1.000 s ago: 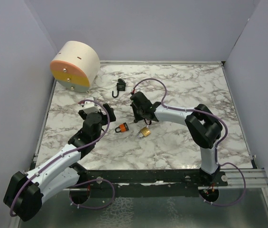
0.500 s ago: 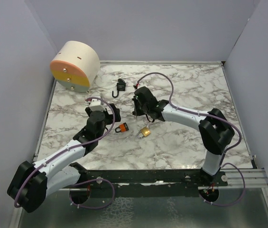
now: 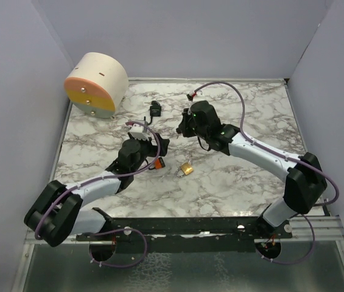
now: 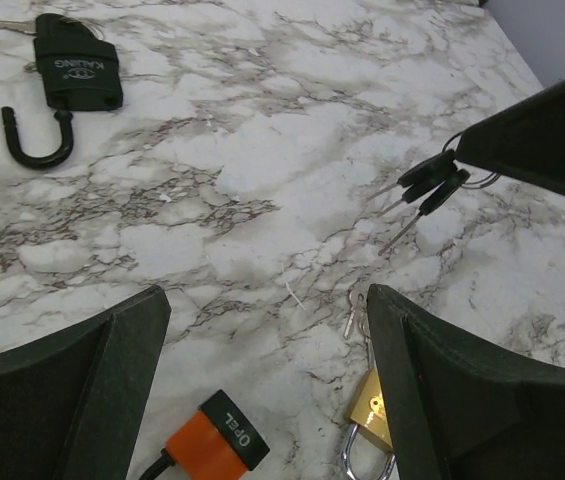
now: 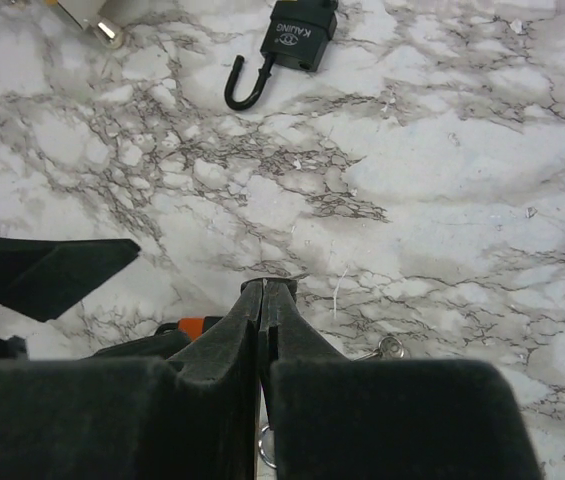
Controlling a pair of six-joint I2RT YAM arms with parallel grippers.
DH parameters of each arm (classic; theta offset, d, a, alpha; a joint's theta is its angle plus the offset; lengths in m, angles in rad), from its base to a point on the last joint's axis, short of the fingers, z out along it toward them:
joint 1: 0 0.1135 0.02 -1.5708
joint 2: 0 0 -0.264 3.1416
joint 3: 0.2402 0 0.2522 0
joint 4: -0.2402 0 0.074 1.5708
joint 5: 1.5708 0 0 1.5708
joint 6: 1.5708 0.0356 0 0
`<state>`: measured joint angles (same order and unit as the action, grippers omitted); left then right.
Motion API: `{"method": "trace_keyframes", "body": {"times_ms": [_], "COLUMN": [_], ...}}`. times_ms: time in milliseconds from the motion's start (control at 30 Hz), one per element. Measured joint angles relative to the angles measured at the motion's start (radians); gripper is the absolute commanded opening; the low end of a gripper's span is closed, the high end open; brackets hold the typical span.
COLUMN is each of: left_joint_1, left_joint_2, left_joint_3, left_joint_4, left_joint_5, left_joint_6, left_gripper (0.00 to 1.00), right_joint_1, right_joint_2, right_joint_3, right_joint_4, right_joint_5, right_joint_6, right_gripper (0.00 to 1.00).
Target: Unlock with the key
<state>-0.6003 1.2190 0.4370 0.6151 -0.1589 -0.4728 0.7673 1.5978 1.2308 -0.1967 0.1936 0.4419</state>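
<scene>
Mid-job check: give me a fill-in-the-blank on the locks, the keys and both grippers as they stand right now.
1. The black padlock lies with its shackle ___.
2. The keys hang from the right gripper, whose jaws are ___.
3. The padlock marked OPEL has a body coloured ___.
4. The left gripper hovers over the table, its jaws ___, not shut.

Missing words: open; shut; orange; open.
</scene>
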Motion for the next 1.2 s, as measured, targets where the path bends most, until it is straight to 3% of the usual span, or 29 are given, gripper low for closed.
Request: {"method": "trace_keyframes", "body": {"times_ms": [167,500,800,1000,1200], "left_joint_1": [0.000,-0.071,-0.106,-0.107,-0.107], "left_joint_2": [0.128,0.331,0.356,0.367,0.397], "left_joint_3": [0.002,0.068,0.090,0.095,0.124], "left_joint_4": [0.165,0.431,0.546,0.573,0.576], "left_joint_5": [0.129,0.294,0.308,0.299,0.299], "left_joint_6": [0.024,0.111,0.165,0.192,0.203], "left_gripper": [0.64,0.63,0.62,0.54,0.53], "right_joint_1": [-0.007,-0.033,-0.050,-0.056,-0.059], "right_joint_2": [-0.084,-0.190,-0.200,-0.203,-0.208], "right_joint_3": [-0.028,-0.060,-0.071,-0.073,-0.073], "right_joint_4": [0.003,0.002,-0.007,-0.014,-0.014], "right_joint_5": [0.001,0.001,0.000,0.000,-0.003], "right_joint_6": [0.013,0.029,0.030,0.029,0.029], "right_gripper": [0.01,0.01,0.01,0.01,0.01]}}
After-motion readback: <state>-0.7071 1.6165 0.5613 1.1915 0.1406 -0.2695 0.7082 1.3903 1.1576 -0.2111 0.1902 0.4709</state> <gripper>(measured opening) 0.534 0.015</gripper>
